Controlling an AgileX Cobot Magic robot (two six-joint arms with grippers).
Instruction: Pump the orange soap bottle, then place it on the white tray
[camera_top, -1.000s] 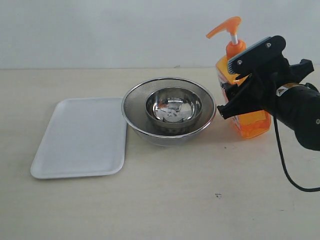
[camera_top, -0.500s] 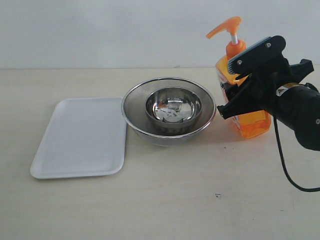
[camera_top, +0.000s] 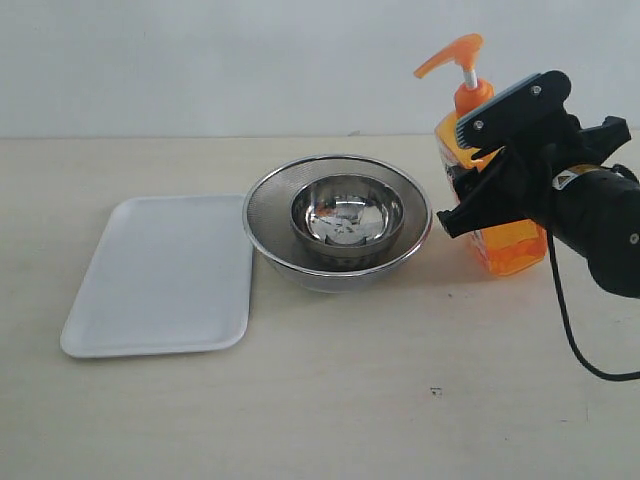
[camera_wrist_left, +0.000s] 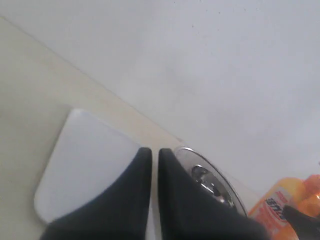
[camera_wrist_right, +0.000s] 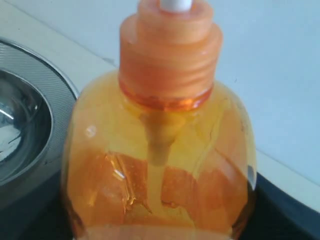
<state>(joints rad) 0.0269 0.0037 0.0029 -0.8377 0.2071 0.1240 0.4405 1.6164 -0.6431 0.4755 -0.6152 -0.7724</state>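
Gripping the translucent, boxy orange soap bottle, black right jaws; left jaws closed, empty

right claw: black, screwed fingers | cable: thin black | left claw: black

Midsection of orange soap bottle behind right jaws; pump head outside the right wrist view.

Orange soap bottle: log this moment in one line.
orange soap bottle: upright, beside steel bowls | right claw: closed on its body | pump head: raised | left claw: shut, empty | white tray: no bottle yet
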